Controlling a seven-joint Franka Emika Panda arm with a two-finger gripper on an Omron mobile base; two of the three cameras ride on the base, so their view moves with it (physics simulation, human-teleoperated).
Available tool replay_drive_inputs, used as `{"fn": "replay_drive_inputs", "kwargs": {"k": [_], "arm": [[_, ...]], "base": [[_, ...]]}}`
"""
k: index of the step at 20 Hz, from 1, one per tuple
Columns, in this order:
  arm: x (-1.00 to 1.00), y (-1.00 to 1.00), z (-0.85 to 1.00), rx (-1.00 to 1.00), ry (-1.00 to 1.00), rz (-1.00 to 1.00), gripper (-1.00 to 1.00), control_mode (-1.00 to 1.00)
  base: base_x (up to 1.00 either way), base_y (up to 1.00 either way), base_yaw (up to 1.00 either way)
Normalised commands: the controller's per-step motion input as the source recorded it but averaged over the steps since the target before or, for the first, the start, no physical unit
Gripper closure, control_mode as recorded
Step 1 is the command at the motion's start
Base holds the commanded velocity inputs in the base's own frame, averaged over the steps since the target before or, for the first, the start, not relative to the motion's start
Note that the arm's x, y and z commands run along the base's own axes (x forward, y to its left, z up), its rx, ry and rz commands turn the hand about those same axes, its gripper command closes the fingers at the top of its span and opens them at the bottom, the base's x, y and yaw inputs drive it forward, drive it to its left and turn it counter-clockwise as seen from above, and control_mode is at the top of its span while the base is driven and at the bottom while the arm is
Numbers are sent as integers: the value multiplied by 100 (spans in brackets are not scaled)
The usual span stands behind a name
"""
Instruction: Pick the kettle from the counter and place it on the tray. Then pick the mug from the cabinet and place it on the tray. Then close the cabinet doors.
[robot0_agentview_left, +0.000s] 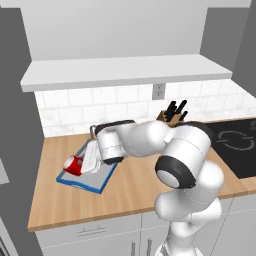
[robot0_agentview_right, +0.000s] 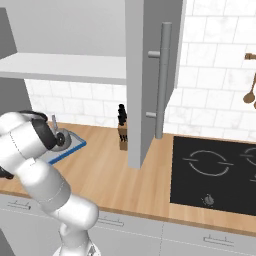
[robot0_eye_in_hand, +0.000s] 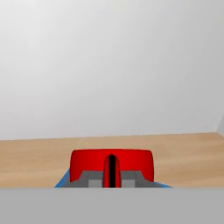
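Observation:
The red mug (robot0_agentview_left: 73, 165) hangs tilted over the left end of the blue-rimmed tray (robot0_agentview_left: 85, 183) on the wooden counter (robot0_agentview_left: 125, 195). My gripper (robot0_agentview_left: 81, 162) is shut on it. In the hand view the mug (robot0_eye_in_hand: 87, 159) sits straight ahead with its handle clamped between the fingertips of my gripper (robot0_eye_in_hand: 112, 179); I cannot tell whether it rests on the tray. The grey kettle (robot0_agentview_right: 60, 138) stands on the tray (robot0_agentview_right: 76, 147), mostly hidden behind my arm; its wire handle (robot0_agentview_left: 92, 130) pokes up. One cabinet door (robot0_agentview_right: 145, 60) stands open over the counter, and the cabinet shelf (robot0_agentview_left: 125, 70) is bare.
A knife block (robot0_agentview_left: 172, 113) (robot0_agentview_right: 122, 133) stands at the tiled back wall, right of the tray. The black cooktop (robot0_agentview_left: 237, 142) (robot0_agentview_right: 215, 170) fills the counter's right side. Wooden utensils (robot0_agentview_right: 248, 95) hang on the wall. Grey drawers (robot0_agentview_left: 90, 232) run below the counter.

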Motion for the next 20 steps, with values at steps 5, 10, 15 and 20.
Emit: {"fn": "replay_drive_inputs", "kwargs": {"k": [5,10,15,20], "arm": [[1,0,-28,0,0,0,100,-100],[3,-4,-24,-1,0,0,100,-100],[-8,-24,-19,-5,0,0,100,-100],[-21,-44,-29,-6,0,0,100,-100]], "base": [[0,0,0],[0,0,0],[0,0,0],[0,0,0]]}}
